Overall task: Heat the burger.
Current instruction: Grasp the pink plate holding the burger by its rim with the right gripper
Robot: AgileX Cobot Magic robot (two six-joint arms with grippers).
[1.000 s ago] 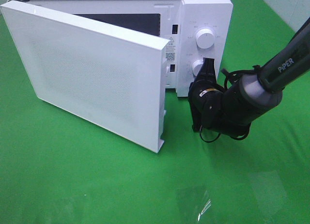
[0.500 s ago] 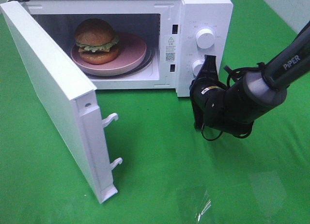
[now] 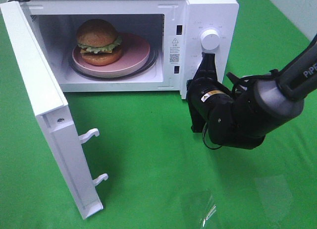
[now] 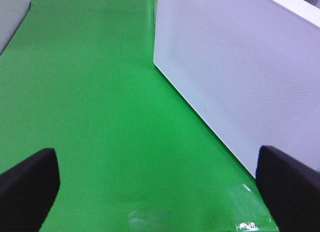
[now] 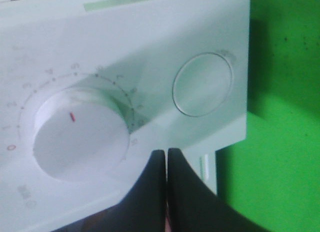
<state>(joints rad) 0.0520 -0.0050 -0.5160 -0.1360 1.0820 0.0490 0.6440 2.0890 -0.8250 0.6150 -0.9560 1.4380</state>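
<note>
Burger [image 3: 98, 41] inside microwave [image 3: 218, 14], well apart from closed right gripper [image 3: 208, 60]

- Microwave [image 3: 208, 11]: white casing, smooth, faint sheen; metal or plastic, cannot tell.
- Door [image 4: 235, 76]: outer face finely dotted, matt.
- Knob [image 5: 80, 139]: white, looks plastic, smooth, matt.
- Burger [image 3: 97, 35]: buns glossy.
- Plate [image 3: 140, 55]: pink, smooth, dull sheen.
- Table cover [image 3: 148, 155]: green, smooth, glare patches.
- Right gripper [image 5: 166, 159]: black, smooth, matt; wrist housing glossier black.
</note>
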